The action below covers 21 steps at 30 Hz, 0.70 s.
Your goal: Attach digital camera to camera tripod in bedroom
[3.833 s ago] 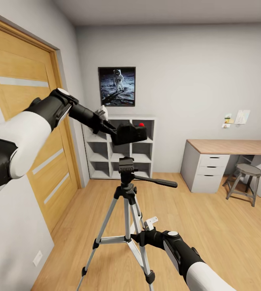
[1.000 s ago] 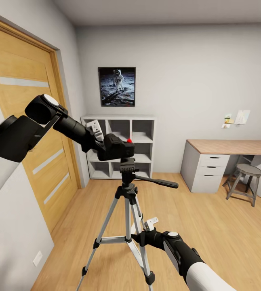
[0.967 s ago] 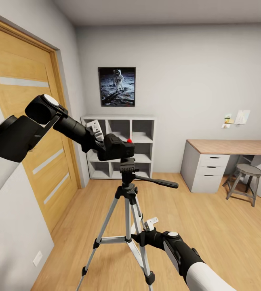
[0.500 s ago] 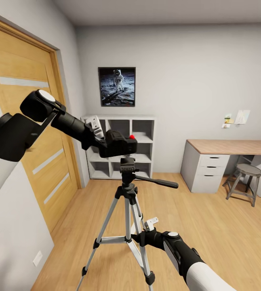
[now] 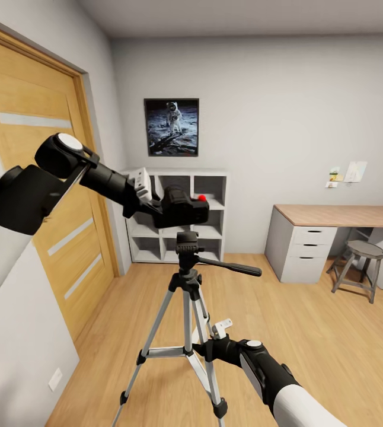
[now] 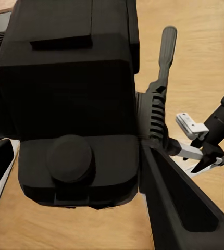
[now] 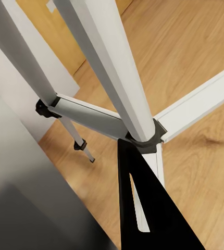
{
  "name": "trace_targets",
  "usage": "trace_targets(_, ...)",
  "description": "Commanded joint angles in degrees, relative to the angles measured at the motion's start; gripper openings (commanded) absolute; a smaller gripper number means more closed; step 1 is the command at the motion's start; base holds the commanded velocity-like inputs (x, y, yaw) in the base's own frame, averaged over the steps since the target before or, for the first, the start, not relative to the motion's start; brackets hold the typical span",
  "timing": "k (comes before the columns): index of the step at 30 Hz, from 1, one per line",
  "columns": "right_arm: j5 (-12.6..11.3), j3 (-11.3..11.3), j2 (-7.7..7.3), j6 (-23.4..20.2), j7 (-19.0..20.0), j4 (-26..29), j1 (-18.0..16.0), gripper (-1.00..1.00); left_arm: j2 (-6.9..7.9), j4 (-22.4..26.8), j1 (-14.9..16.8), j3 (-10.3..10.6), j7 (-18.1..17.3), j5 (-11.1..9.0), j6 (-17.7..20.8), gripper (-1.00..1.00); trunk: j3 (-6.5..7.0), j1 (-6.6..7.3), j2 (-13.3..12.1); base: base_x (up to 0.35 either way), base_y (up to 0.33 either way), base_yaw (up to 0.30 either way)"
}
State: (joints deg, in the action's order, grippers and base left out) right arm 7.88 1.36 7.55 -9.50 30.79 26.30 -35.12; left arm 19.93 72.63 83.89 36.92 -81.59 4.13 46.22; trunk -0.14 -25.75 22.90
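Digital camera, no readable markings, held in left fingers just above camera tripod.

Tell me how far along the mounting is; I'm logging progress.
Done: the left gripper has the camera and has brought it above the tripod. In hand: the camera hovers just over the tripod head, a gap showing between them, sitting slightly to the left of it. The right gripper is at the tripod's lower centre column, apparently steadying it. Left: centre the camera, lower it onto the head, release.
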Motion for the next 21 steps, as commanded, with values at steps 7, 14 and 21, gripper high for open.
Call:
trace_targets(7,1.30,0.40,0.01,-0.08,-1.25,0.01,0.05,-1.00,-0.13,-3.05,0.05,0.02,0.78,-4.06,-3.75,-1.00,-0.05,-0.03,0.02,0.000,0.000,0.000)
trace_targets(14,1.32,0.40,0.01,-0.08,-1.25,0.00,0.05,-1.00,-0.39,-4.06,-0.38,0.07,3.32,-5.71,-6.02,-1.00,-0.05,-0.03,0.02,0.000,0.000,0.000)
trace_targets(21,1.33,0.40,0.01,-0.08,-1.25,0.03,0.05,-1.00,-0.98,-6.64,-0.70,0.08,3.91,-7.90,-8.91,-1.00,-0.05,-0.03,0.02,0.000,0.000,0.000)
